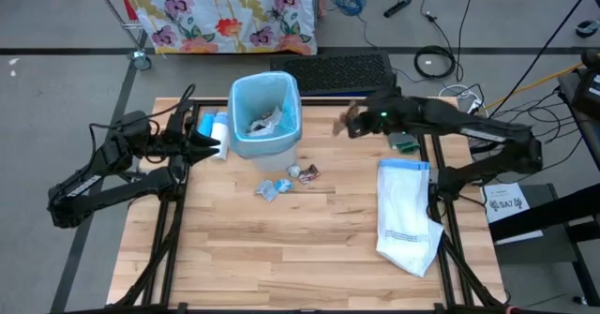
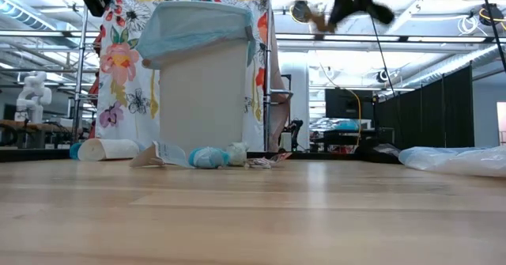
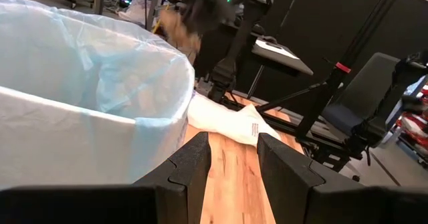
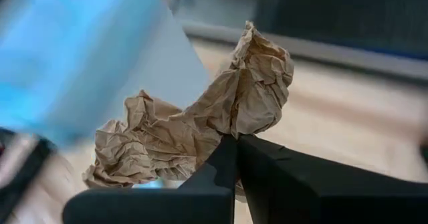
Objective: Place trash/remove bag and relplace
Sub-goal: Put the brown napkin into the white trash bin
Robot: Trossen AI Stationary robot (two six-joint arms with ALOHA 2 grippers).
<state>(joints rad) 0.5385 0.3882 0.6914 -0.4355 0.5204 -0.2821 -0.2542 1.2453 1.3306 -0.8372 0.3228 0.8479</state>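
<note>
A white bin (image 1: 265,117) lined with the light-blue bag (image 3: 100,70) stands at the table's far middle, with crumpled trash inside. My right gripper (image 1: 354,124) hangs in the air to the right of the bin, shut on a brown crumpled paper scrap (image 4: 200,117). My left gripper (image 3: 231,164) waits open beside the bin's left wall, with nothing between its fingers. Several small scraps (image 1: 286,180) lie on the table in front of the bin. The white replacement bag (image 1: 408,216) lies flat near the right edge. My right gripper pinches a lower fold of the brown paper scrap (image 4: 231,132) between its two fingertips. The fingers slant downward from the table's right, toward the bin. The scrap juts out beyond the fingertips, lifted well clear of the table (image 2: 316,16).
A blue-and-white cylinder (image 1: 214,125) lies on the table left of the bin, near my left gripper. A flowered cloth (image 1: 225,9) hangs on a rack beyond the far edge. Bare wood (image 1: 281,248) stretches across the near half of the table.
</note>
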